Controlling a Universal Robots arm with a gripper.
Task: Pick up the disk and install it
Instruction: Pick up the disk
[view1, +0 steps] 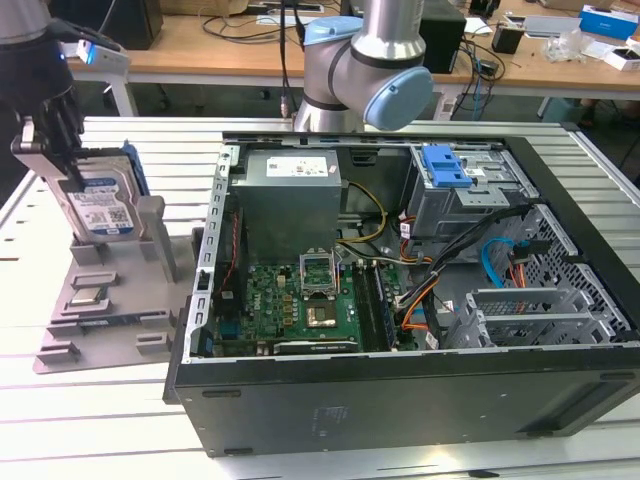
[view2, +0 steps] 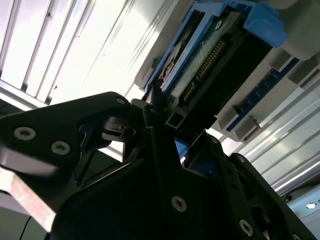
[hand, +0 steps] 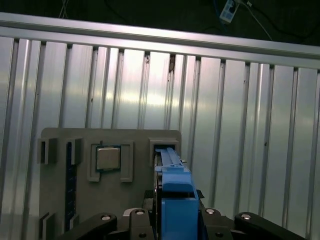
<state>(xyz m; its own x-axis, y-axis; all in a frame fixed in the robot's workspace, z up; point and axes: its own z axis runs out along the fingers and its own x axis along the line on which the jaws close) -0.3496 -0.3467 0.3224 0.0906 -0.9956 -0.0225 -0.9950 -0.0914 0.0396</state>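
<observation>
Setting: robotics and electronics lab or workshop. What you have before you:
- Worktop (view1: 130, 140) of ribbed aluminium profile, carrying everything listed.
- One jointed robot arm (view1: 375, 70), grey with pale blue caps, rising behind the case.
- One desktop computer case (view1: 400, 400), side panel off, motherboard (view1: 300, 295) and wiring (view1: 415, 305) bare.
- One grey fixture stand (view1: 100, 300), holding the disk (view1: 100, 205) upright and a processor chip (hand: 108, 158) in a recess.
- Behind, wooden desks (view1: 190, 50) strewn with cables (view1: 240, 25) and small boxes (view1: 608, 20).

The disk (view1: 100, 205) stands between the posts of the grey fixture (view1: 105, 300). The computer case (view1: 400, 400) alongside lies open on top, though black cables (view1: 480, 228) cross before its drive cage (view1: 455, 205).
</observation>
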